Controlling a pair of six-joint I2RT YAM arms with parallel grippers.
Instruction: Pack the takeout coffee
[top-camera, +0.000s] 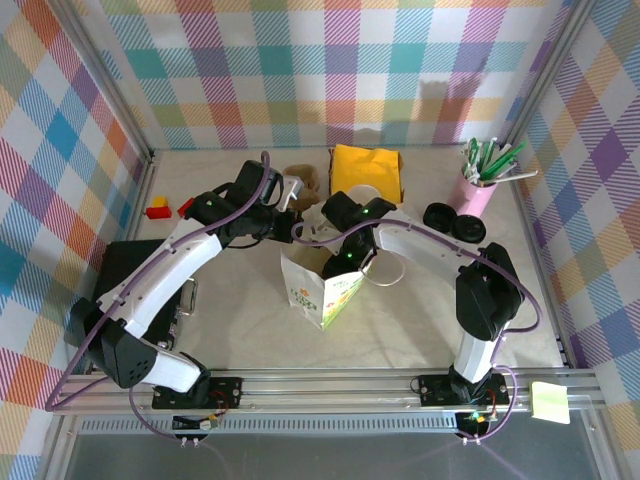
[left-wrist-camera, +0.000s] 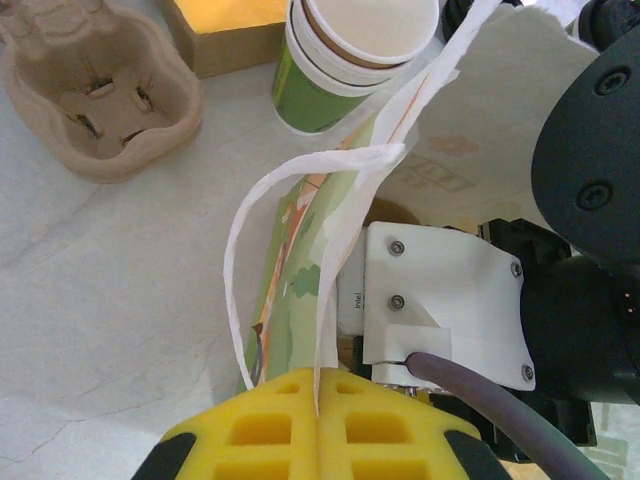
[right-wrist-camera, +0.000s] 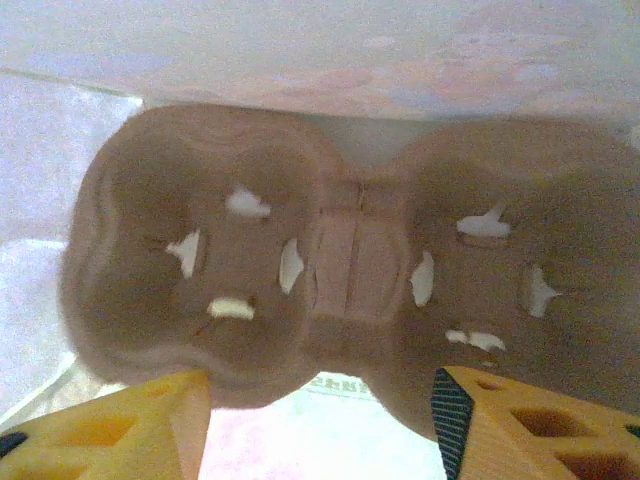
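The right gripper (right-wrist-camera: 320, 390) fills the mouth of the white paper bag with green print (top-camera: 322, 292). Its jaws are spread above a brown pulp cup tray (right-wrist-camera: 330, 260) covering the bag's floor. The left gripper (left-wrist-camera: 316, 400), pinching the bag's rim, stands at its left. Stacked green-and-white paper cups (left-wrist-camera: 350, 60) and a yellow box (top-camera: 367, 170) crowd behind. Bare pale table (top-camera: 250, 335) lies toward the near rail.

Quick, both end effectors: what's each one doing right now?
Left end effector: closed, pinching the rim of the paper bag.
Right end effector: open, gripping nothing; the brown pulp tray lies just ahead.
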